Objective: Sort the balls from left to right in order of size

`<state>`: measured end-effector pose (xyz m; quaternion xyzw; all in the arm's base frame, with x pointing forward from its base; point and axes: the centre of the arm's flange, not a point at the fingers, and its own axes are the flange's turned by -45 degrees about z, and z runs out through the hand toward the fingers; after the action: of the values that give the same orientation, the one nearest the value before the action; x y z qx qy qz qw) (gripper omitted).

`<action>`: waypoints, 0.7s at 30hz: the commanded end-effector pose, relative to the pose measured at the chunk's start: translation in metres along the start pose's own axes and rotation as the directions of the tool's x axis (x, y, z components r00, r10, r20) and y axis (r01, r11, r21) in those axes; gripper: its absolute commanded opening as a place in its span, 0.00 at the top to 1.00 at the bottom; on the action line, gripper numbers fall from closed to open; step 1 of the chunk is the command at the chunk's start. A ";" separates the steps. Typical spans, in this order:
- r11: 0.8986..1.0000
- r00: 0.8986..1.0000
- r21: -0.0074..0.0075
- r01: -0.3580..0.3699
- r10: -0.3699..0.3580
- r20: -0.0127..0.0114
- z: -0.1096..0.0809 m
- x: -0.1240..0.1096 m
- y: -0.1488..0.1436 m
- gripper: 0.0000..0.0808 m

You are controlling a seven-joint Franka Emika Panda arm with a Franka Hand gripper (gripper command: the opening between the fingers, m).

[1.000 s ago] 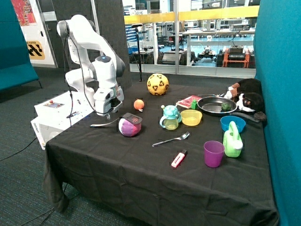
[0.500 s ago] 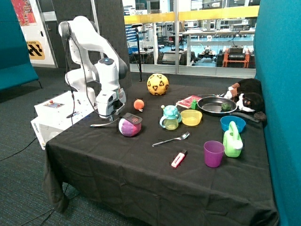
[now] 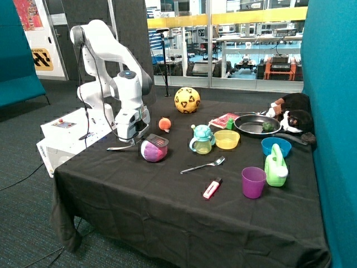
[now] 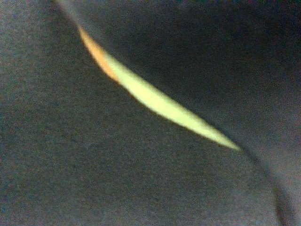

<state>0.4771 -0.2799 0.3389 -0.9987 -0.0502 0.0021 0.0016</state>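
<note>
From my remote station, the sorting looks barely begun: three balls sit apart on the black counter (image 3: 139,190). Taking the pink-and-purple ball (image 3: 153,150) as landmark, the small orange ball (image 3: 164,123) lies just behind it, the yellow ball (image 3: 187,100) farther back. My hand (image 3: 129,137) hovers low just beside the landmark ball, near a spatula (image 3: 149,140). Its grip state I cannot tell.

Three balls on a crowded tabletop (image 3: 139,190)

Largest ball (image 3: 187,100) sits farthest back, smallest ball (image 3: 164,123) before it, middle ball (image 3: 153,150) nearest, apparently under a spatula (image 3: 157,139); end effector (image 3: 129,137) just beside.
</note>
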 end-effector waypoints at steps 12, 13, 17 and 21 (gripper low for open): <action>1.000 1.000 -0.004 0.013 -0.013 -0.004 0.007 0.006 -0.010 0.30; 1.000 1.000 -0.004 0.013 -0.013 -0.004 0.007 0.006 -0.010 0.30; 1.000 1.000 -0.004 0.009 -0.009 -0.004 0.009 0.005 -0.010 0.31; 1.000 1.000 -0.003 0.007 -0.007 -0.004 0.011 0.006 -0.010 0.33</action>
<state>0.4807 -0.2708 0.3320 -0.9984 -0.0563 0.0003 0.0014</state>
